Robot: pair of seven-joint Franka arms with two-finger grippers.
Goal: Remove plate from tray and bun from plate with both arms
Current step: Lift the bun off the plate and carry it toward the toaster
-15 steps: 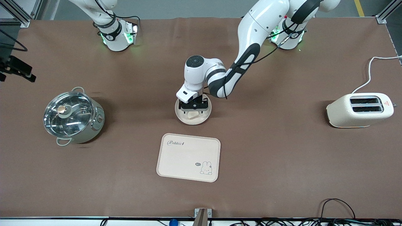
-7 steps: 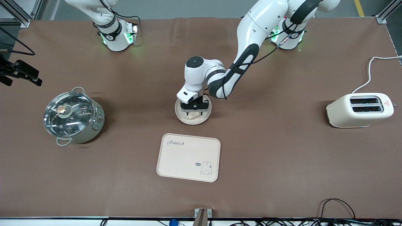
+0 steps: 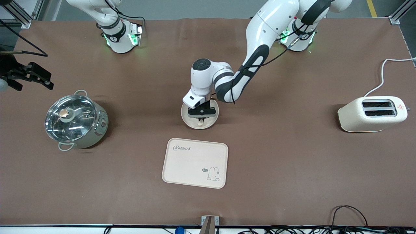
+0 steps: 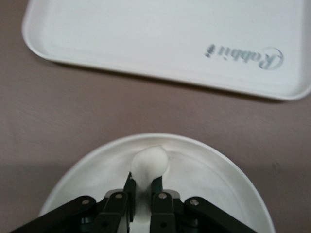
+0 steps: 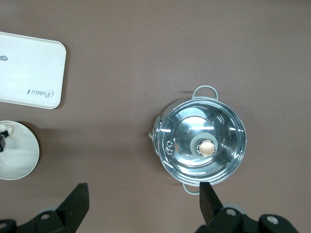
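Note:
The round cream plate (image 3: pixel 189 120) sits on the table, off the tray and farther from the front camera than it. The cream tray (image 3: pixel 195 162) with the "Rabbit" word and the cartoon rabbit holds nothing. My left gripper (image 3: pixel 201 120) is down in the plate, shut on the small pale bun (image 3: pixel 201 123). In the left wrist view the bun (image 4: pixel 150 162) is squeezed between the black fingers (image 4: pixel 129 187), with the plate rim (image 4: pixel 214 151) around it and the tray (image 4: pixel 160 39) close by. My right gripper (image 3: pixel 30 76) waits open and empty, up in the air beside the pot.
A steel pot with a glass lid (image 3: pixel 75 120) stands at the right arm's end; it also shows in the right wrist view (image 5: pixel 203 145). A cream toaster (image 3: pixel 373 113) with a white cable stands at the left arm's end.
My left gripper's fingers have closed in on the bun in the plate. My right gripper has drifted a little toward the pot.

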